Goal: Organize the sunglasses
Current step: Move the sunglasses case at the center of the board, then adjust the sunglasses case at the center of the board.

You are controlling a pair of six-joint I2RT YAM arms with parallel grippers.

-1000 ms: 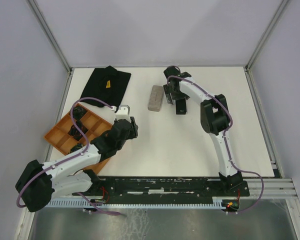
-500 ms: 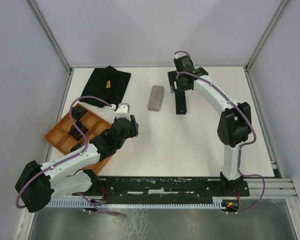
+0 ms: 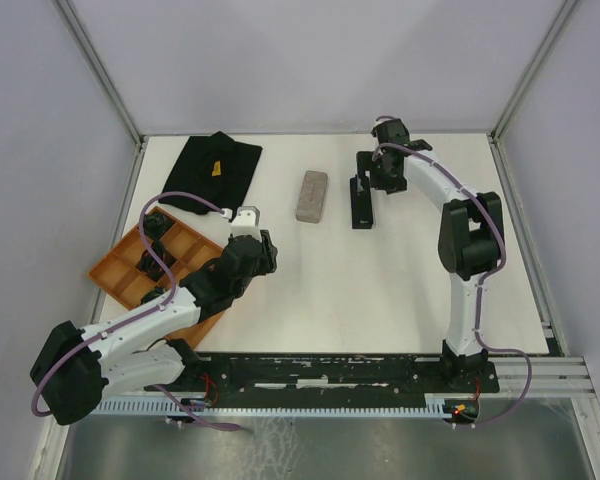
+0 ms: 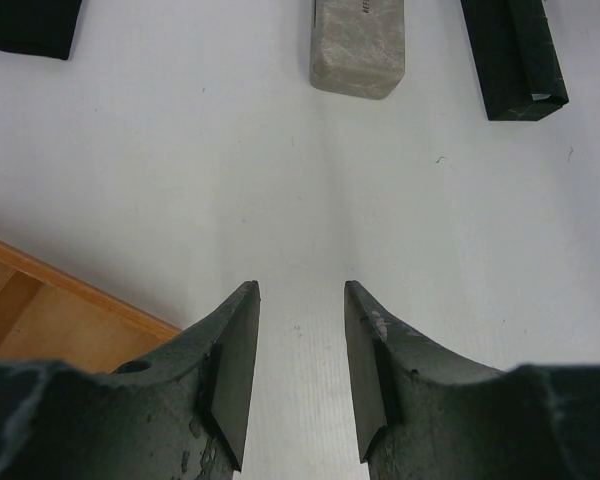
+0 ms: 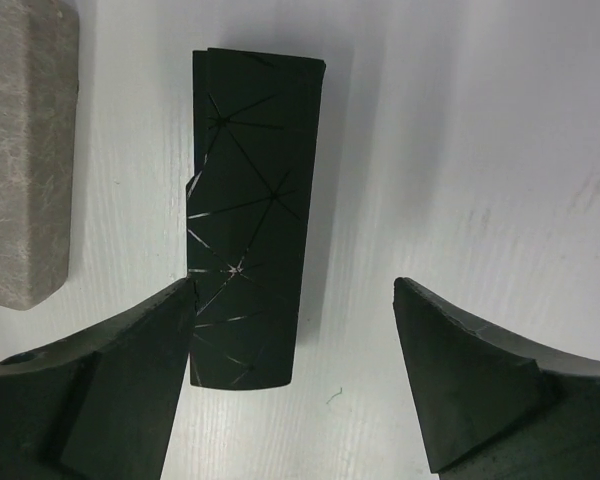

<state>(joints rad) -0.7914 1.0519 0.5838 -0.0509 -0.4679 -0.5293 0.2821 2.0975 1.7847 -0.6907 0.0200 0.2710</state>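
The right tool hung wide over the black case at one o'clock, likely to grasp it; the left tool stood narrow, empty.

Counter: white, matt, faint fine grain, a few small dark specks. Grey case at 12 o'clock: matt, marbled felt-like or stone-look skin, rounded edges. Black case at its 3 o'clock: matt black, smooth, thin pale crease lines across the face. Black cloth at 11 o'clock: soft matt fabric, small yellow print. Tray at 9 o'clock: orange, matt, wood or plastic, can't tell. Left jaws and right jaws: dark matt plastic, slightly rough, left ones scuffed with pale flecks. Arm shells: white glossy plastic, black joints. Frame rails: bare metal, dull sheen.
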